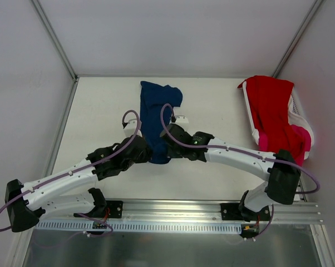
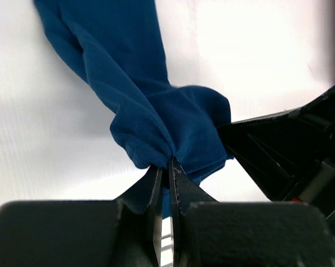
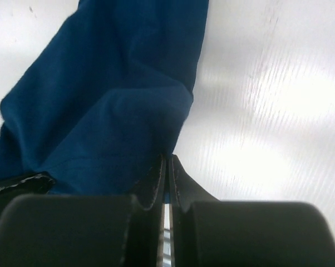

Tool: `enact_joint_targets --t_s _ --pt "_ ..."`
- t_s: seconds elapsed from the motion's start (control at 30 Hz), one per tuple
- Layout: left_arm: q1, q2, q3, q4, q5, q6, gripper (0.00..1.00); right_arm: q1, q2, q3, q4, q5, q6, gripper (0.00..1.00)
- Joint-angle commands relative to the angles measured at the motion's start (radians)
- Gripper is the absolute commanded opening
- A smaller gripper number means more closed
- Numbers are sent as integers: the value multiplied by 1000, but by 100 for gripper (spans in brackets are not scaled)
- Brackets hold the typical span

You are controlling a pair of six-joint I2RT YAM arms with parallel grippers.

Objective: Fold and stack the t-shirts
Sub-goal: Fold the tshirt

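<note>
The soft navy blue cotton t-shirt is lying bunched on the white table. The left gripper is pinching a gathered fold at its near end, the right gripper nipping the hem, fingers nearly together. Limp, light cloth, so hem corners look wiser holds.

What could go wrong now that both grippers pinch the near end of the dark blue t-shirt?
The left gripper and right gripper are shut on the dark blue cotton t-shirt almost side by side, so they may knock together when moving. Each pinches only a small bunch at its fingertips, so cloth might slip out. The shirt lies roped up, so folding could come out crooked.
</note>
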Motion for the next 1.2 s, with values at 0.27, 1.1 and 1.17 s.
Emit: enact_joint_targets --t_s 0.27,1.1,1.17 --pt "268 94 64 55 -78 147 0 -158 207 265 -63 9 -143 1" --pt "544 727 460 256 103 231 0 -412 621 804 -165 -130 -205 0" --pt "554 746 470 254 95 231 0 -416 638 807 -165 -135 -205 1"
